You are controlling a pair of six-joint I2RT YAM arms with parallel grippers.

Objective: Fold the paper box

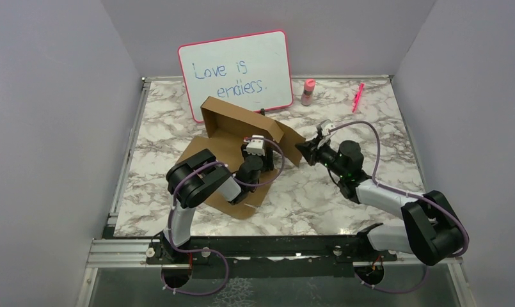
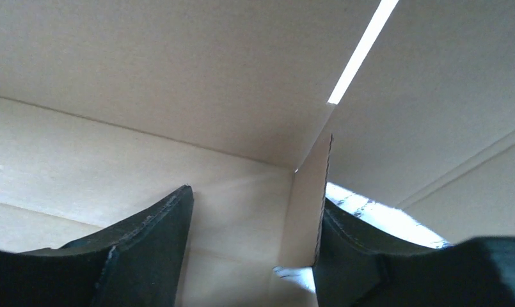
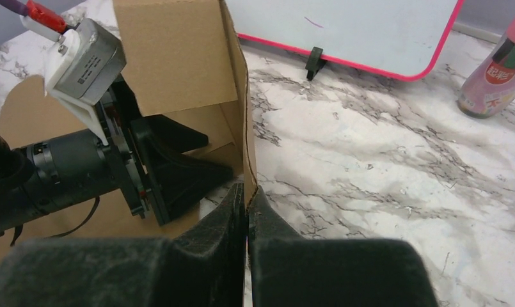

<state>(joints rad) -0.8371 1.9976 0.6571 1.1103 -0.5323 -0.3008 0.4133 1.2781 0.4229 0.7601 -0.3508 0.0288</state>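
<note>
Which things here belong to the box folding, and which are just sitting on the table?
In the job: paper box, partly raised; right gripper, pinching the edge of one wall; left gripper, open inside the box.

Just lying about: pink-framed whiteboard; pink bottle; pink marker.

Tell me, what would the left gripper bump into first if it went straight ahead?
Probably the cardboard box itself: the left gripper points into an inside corner where two raised walls meet. Depth is unclear.
</note>
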